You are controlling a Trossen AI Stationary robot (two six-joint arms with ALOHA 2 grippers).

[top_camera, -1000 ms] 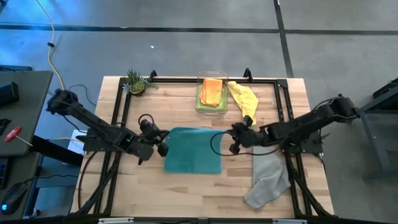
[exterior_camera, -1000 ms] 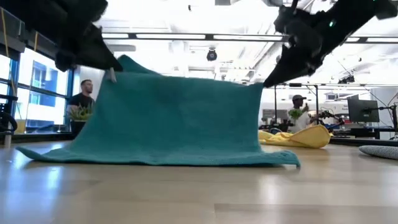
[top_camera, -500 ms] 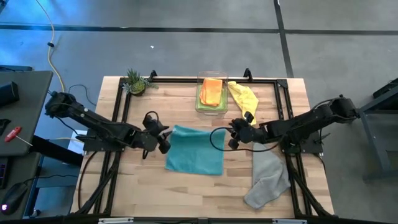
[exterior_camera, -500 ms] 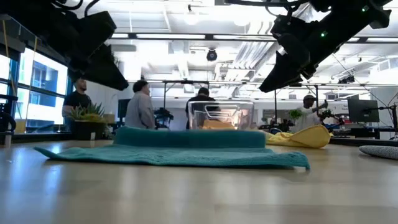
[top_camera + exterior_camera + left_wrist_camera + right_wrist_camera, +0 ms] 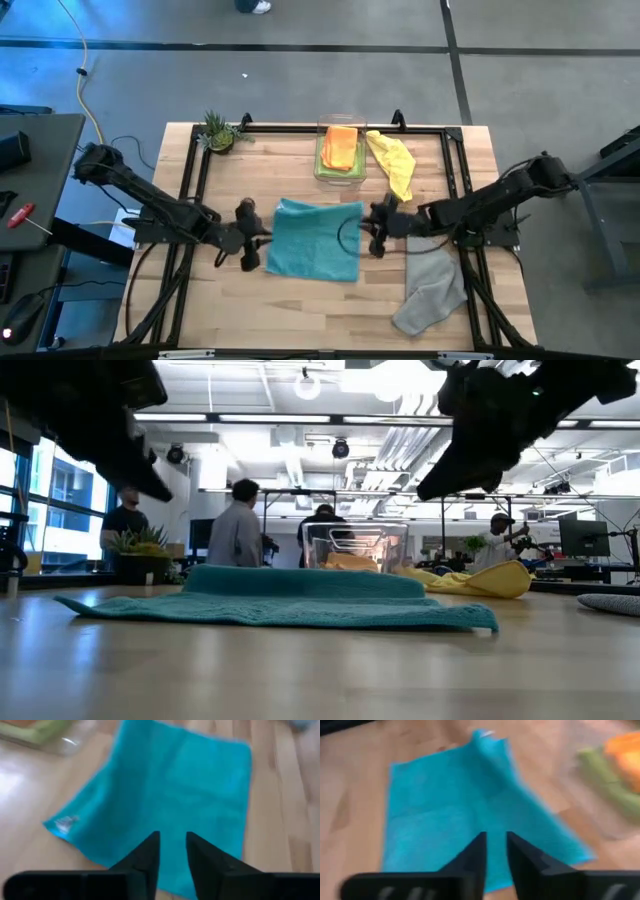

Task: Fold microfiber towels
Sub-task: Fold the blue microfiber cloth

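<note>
The teal towel (image 5: 312,240) lies flat on the wooden table between both arms, with a thicker doubled part along its far side (image 5: 300,580). My left gripper (image 5: 248,242) hovers open just off its left edge, fingers aimed at the cloth (image 5: 175,785). At its right edge my right gripper (image 5: 378,234) hovers open and looks down on the cloth (image 5: 455,810). Neither touches it. Orange and green towels lie folded in the clear bin (image 5: 340,150). The yellow towel (image 5: 392,160) and grey towel (image 5: 432,285) lie loose on the table.
A small potted plant (image 5: 218,132) stands at the far left corner. The black frame rails (image 5: 190,190) run along the table's left, right and far sides. People stand in the room beyond the table (image 5: 238,525). Bare wood shows in front of the teal towel (image 5: 300,310).
Both grippers held one edge of the teal towel raised above the table, then opened and let go. That edge has dropped, and the towel now lies flat with a doubled far part. My left gripper has rolled and drawn slightly back toward the table's left.
</note>
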